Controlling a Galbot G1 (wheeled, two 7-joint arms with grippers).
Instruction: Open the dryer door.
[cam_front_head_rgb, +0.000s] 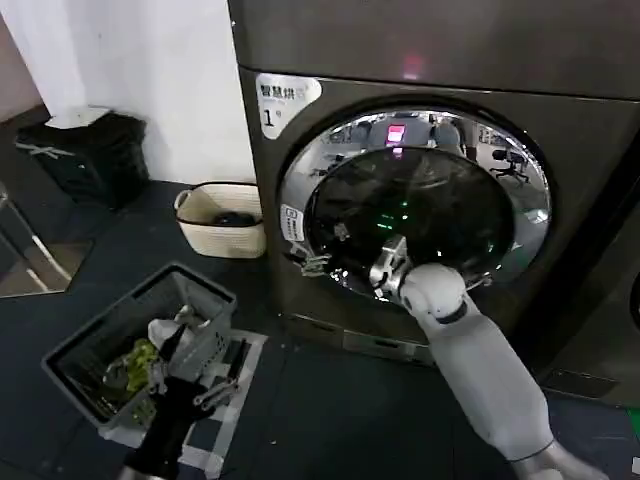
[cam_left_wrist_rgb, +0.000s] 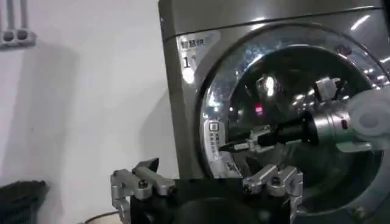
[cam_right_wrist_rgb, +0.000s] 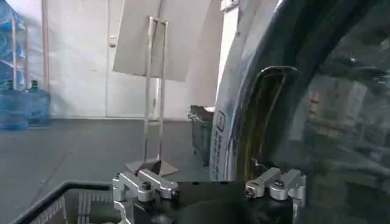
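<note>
Your left claw (cam_front_head_rgb: 215, 390) hung low over the basket (cam_front_head_rgb: 120, 335) on the floor, well away from the dryer (cam_front_head_rgb: 400, 60), its fingers spread and holding nothing. Your right claw (cam_front_head_rgb: 318, 258) had reached the door (cam_front_head_rgb: 420, 215) at its left rim, low down; whether it was spread or pinching, I couldn't tell. The door looked shut. You probably needed to catch the rim and pull outward.
</note>
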